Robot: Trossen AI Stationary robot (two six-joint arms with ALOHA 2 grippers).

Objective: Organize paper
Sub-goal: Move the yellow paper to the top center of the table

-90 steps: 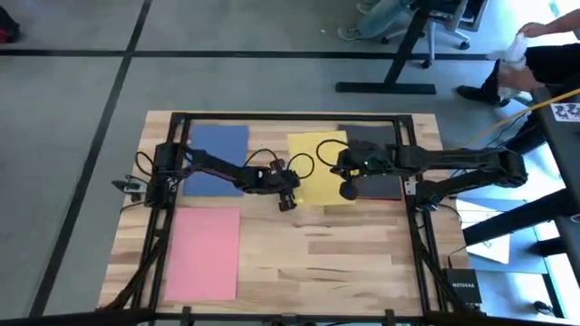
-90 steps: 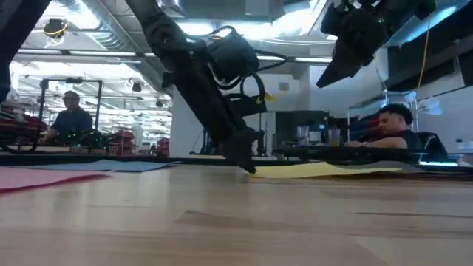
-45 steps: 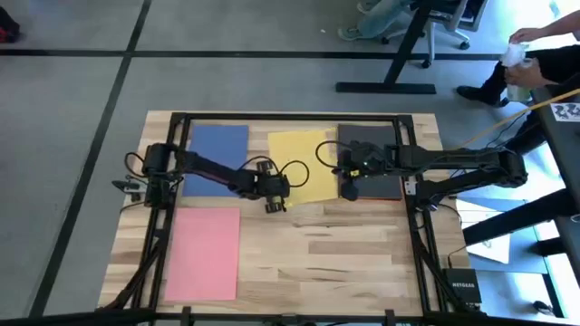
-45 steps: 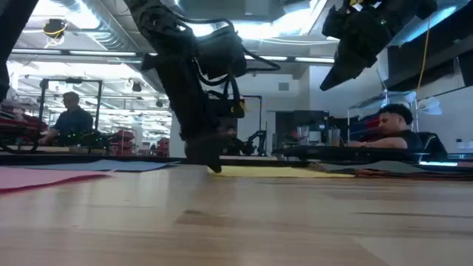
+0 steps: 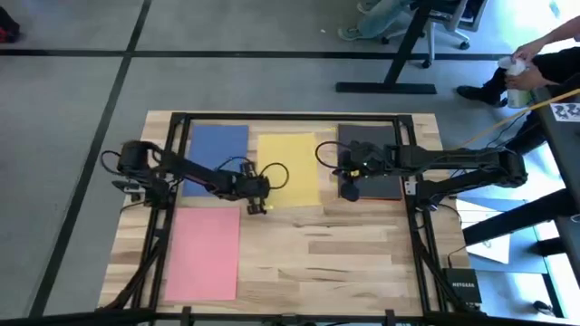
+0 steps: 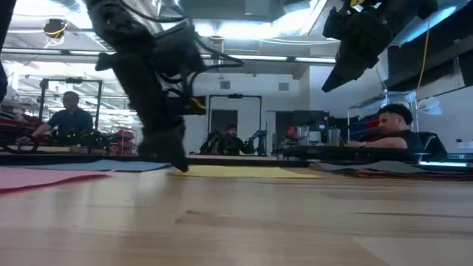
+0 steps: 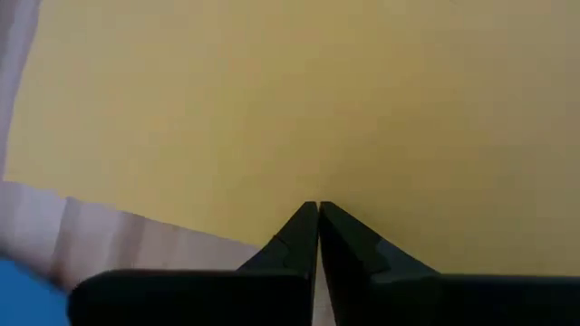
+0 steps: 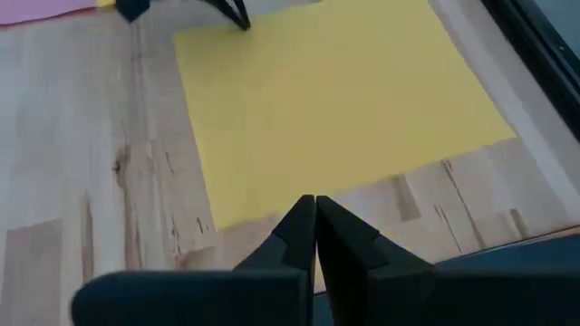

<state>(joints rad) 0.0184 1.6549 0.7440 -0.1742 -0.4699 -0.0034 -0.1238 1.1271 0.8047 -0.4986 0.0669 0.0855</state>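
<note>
Four sheets of paper lie flat on the wooden table: blue at the far left, yellow beside it, dark grey at the far right, and pink at the near left. My left gripper is shut, with its tips down on the yellow sheet at its near left corner. My right gripper is also shut. It hangs well above the table, over the strip of bare wood between the yellow and the dark grey sheets, and touches nothing. My left gripper presses its shut fingertips down on the yellow sheet near its near left corner. The fingers come from above, slanting in from the table's left side. The sheet lies flat on the wood under them.
A black frame runs around the table's edges. Bare wood fills the near right half. Beyond the table are desks and seated people, with a person's hand at the far right.
My left gripper has gone toward the table's left edge with its shut tips down on the yellow sheet. The sheet has slid flat along the table, away from the dark grey sheet, and now lies close beside the blue one, squared up with it.
</note>
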